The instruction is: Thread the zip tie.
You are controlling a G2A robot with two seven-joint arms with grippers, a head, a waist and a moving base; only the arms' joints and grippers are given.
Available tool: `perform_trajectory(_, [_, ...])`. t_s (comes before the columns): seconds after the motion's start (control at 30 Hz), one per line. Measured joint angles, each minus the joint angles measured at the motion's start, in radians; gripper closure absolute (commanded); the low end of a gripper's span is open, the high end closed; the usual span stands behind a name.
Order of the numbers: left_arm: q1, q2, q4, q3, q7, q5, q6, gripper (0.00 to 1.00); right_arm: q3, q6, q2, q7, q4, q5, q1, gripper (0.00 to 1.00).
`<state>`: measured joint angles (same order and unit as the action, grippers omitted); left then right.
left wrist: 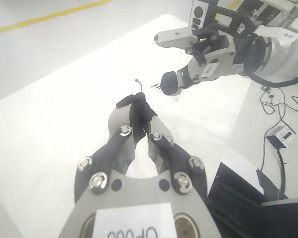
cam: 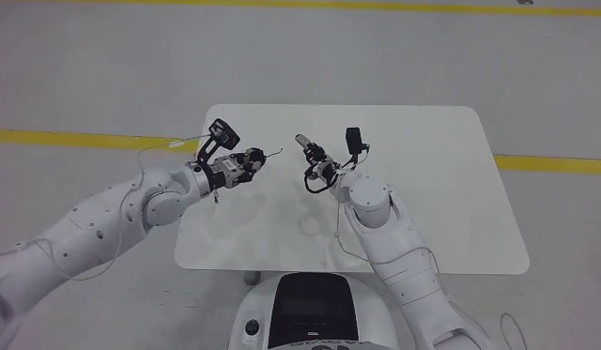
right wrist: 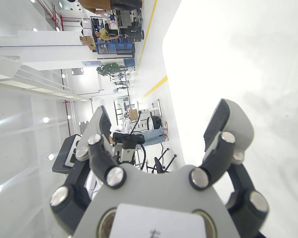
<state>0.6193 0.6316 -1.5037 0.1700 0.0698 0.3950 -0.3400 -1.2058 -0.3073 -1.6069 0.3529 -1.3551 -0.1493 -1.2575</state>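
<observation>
Nearest the left wrist camera, a white label (left wrist: 134, 220) on the base of the left gripper (left wrist: 140, 100) carried dark print, cut off by the picture's lower edge. The gripper's black-padded fingers (left wrist: 149, 111) were pressed together, pinching the zip tie (left wrist: 139, 85). Most of the tie was hidden between the pads. Only a thin dark end with a small knob at its tip stood out past the fingertips. How far the strap ran back between the fingers could not be made out.

The tie was held in the air above the white table (left wrist: 52, 125), pointing toward the other arm. Beyond it hung the right gripper (left wrist: 161, 60), its jaws spread wide apart with nothing between them, both fingers pale with black pads on their inner faces. A few thin dark strands (left wrist: 157, 86) showed just beside the lower finger, too small to identify. A small tag (left wrist: 209, 70) on that gripper's body bore print.
</observation>
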Motion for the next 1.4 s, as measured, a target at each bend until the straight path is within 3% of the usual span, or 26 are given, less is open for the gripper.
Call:
perform_trajectory(0.27, [0.001, 0.000, 0.001, 0.000, 0.000, 0.003, 0.002, 1.00, 0.000, 0.000, 0.000, 0.000, 0.000, 0.000, 0.000, 0.00])
perform_trajectory(0.33, [0.014, 0.002, 0.012, 0.005, -0.001, 0.001, 0.007, 1.00, 0.000, 0.000, 0.000, 0.000, 0.000, 0.000, 0.000, 0.00])
perform_trajectory(0.43, [0.026, 0.004, 0.057, 0.016, -0.027, -0.024, 0.000, 1.00, 0.000, 0.000, 0.000, 0.000, 0.000, 0.000, 0.000, 0.00])
perform_trajectory(0.57, [0.029, 0.005, 0.075, 0.018, -0.096, -0.059, 0.000, 1.00, 0.000, 0.000, 0.000, 0.000, 0.000, 0.000, 0.000, 0.00])
perform_trajectory(0.83, [0.002, -0.010, 0.075, 0.002, -0.248, -0.123, 0.000, 1.00, 0.000, 0.000, 0.000, 0.000, 0.000, 0.000, 0.000, 0.00])
perform_trajectory(1.4, [0.012, -0.052, 0.006, 0.000, -0.388, -0.264, 0.000, 1.00, 0.000, 0.000, 0.000, 0.000, 0.000, 0.000, 0.000, 0.00])
